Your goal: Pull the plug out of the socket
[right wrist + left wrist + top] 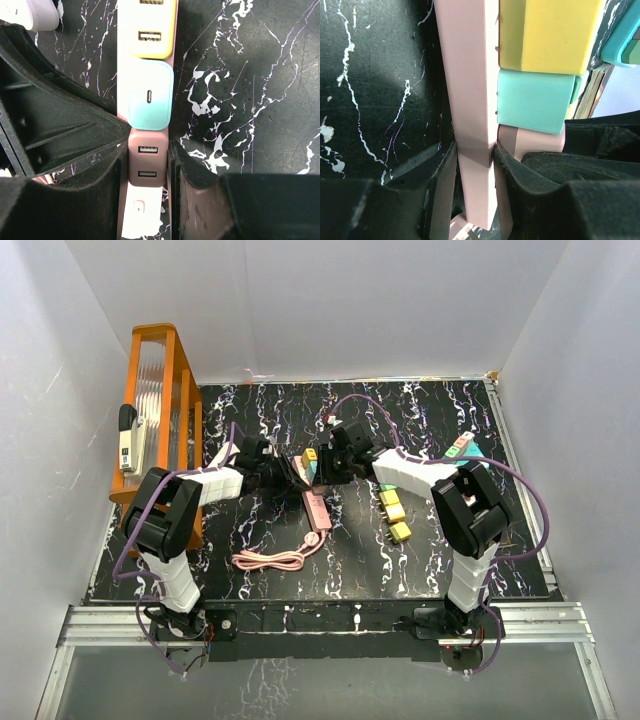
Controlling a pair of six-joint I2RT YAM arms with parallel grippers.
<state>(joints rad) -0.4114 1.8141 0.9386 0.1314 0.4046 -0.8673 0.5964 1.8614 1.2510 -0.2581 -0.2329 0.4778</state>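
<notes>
A pink power strip (pixel 317 510) lies mid-table with a yellow plug (pixel 311 454), a teal plug and a pink plug set in a row on it. My left gripper (pixel 288 476) is shut on the strip's edge; in the left wrist view (pixel 475 165) the strip (pixel 467 90) runs between the pads, with the yellow (pixel 550 35), teal (pixel 535 102) and pink (pixel 530 142) plugs to its right. My right gripper (pixel 328 470) is shut on the pink plug (pixel 147 160), which has two USB ports. The teal plug (pixel 150 95) and yellow plug (pixel 149 30) lie beyond it.
The strip's pink cable (pixel 272 559) is coiled near the front. Three yellow blocks (pixel 395 512) lie to the right. An orange rack (pixel 160 390) stands at the left wall. More coloured plugs (pixel 460 447) lie at the back right.
</notes>
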